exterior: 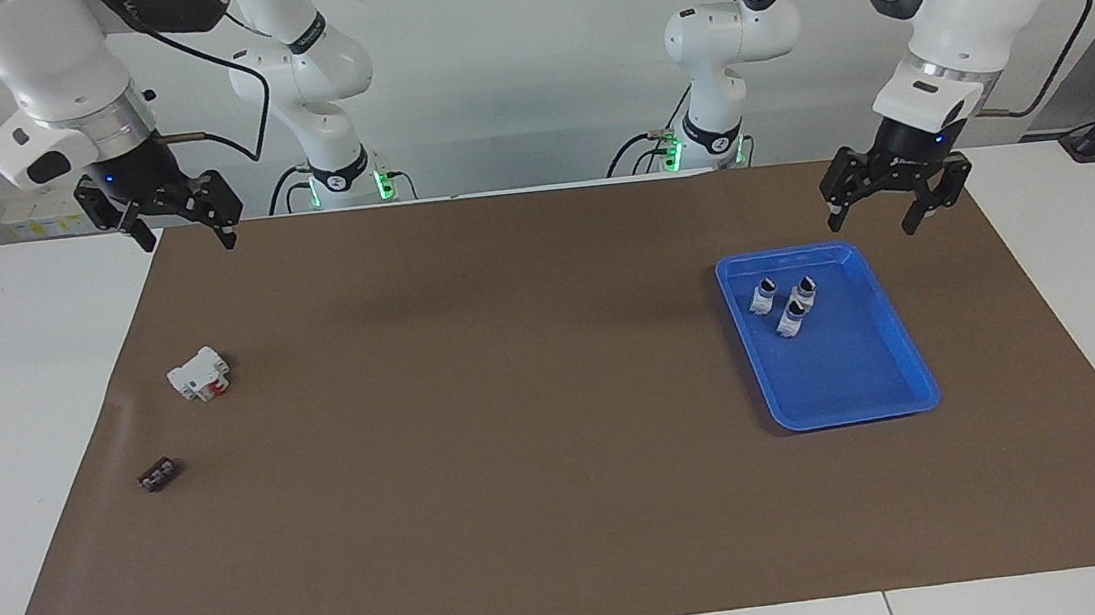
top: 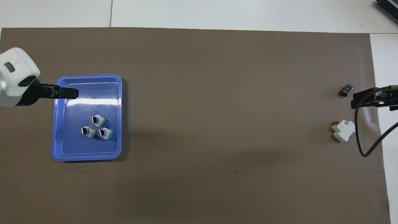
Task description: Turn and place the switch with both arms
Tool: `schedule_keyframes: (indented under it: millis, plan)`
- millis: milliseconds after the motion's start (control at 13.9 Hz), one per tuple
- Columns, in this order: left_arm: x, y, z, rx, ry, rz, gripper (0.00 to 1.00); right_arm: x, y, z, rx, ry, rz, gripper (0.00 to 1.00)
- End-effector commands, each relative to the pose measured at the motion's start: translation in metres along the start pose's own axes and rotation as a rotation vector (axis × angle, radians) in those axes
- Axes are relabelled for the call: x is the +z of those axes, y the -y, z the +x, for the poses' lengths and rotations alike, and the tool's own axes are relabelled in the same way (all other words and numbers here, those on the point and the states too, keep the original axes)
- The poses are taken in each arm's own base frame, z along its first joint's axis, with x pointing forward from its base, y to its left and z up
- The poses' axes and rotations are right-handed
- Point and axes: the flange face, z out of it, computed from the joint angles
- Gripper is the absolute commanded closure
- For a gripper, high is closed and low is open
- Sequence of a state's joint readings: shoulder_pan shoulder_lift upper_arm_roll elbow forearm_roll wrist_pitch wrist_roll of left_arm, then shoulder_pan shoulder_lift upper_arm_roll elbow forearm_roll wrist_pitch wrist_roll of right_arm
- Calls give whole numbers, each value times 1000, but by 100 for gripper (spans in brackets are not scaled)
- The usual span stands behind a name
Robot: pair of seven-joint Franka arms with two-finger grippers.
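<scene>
Three switches stand close together in a blue tray (exterior: 855, 368), each with a white body and a black knob: one (exterior: 762, 296), a second (exterior: 805, 290) and a third (exterior: 791, 317). From overhead they show green bases: (top: 97, 120), (top: 87, 131), (top: 105, 133). My left gripper (exterior: 878, 213) hangs open and empty in the air by the tray's edge toward the left arm's end; it also shows in the overhead view (top: 67, 92). My right gripper (exterior: 187, 237) hangs open and empty over the mat's edge at the right arm's end, and shows overhead too (top: 363, 101).
A white block with a red part (exterior: 199, 374) lies on the brown mat (exterior: 516, 401) toward the right arm's end, also seen overhead (top: 343, 130). A small black cylinder (exterior: 159, 474) lies farther from the robots than that block, also overhead (top: 346, 90).
</scene>
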State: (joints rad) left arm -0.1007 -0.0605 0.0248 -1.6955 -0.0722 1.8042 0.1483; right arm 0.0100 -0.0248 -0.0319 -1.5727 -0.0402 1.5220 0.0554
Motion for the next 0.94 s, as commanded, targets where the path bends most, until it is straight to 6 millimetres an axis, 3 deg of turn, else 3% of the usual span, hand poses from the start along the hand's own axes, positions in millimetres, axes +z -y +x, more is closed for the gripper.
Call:
schedule_keyframes:
  millis: [0, 360, 504, 863]
  plan:
    - [-29, -1, 8, 32, 59, 55, 0, -1, 1, -9, -9, -2, 12, 0]
    - [-33, 18, -20, -19, 200, 37, 0, -3, 6, -11, -19, -5, 24, 0]
    - [-30, 23, -20, -26, 216, 38, 0, -3, 8, -12, -20, 4, 24, 0]
    - [-46, 33, -19, -53, 253, 30, 0, -3, 8, -12, -22, 3, 23, 0]
